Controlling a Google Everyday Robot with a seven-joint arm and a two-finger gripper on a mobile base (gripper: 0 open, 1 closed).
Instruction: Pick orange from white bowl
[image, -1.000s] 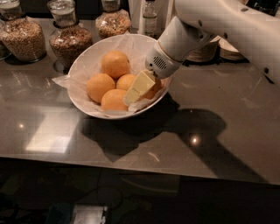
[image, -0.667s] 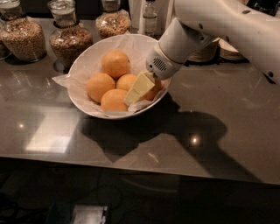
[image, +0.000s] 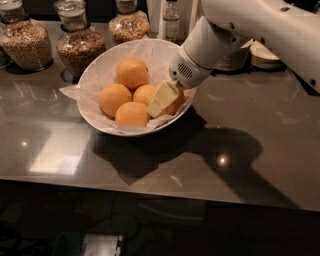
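Observation:
The white bowl (image: 100, 67) stands on the dark counter, lined with crinkled white paper. Several oranges lie in it: one at the back (image: 132, 73), one at the left (image: 114, 99), one in the middle (image: 144, 93) and one at the front (image: 131, 114). A further orange (image: 177, 105) lies at the bowl's right side, mostly hidden, so I cannot see its stem. My gripper (image: 167, 102) reaches down into the bowl from the upper right and sits right at this hidden orange, touching it.
Three glass jars of grains (image: 80, 45) stand behind the bowl at the back left. A bottle (image: 171, 20) and stacked small white dishes (image: 265, 55) stand at the back right. The counter's front edge (image: 150, 192) runs below the bowl.

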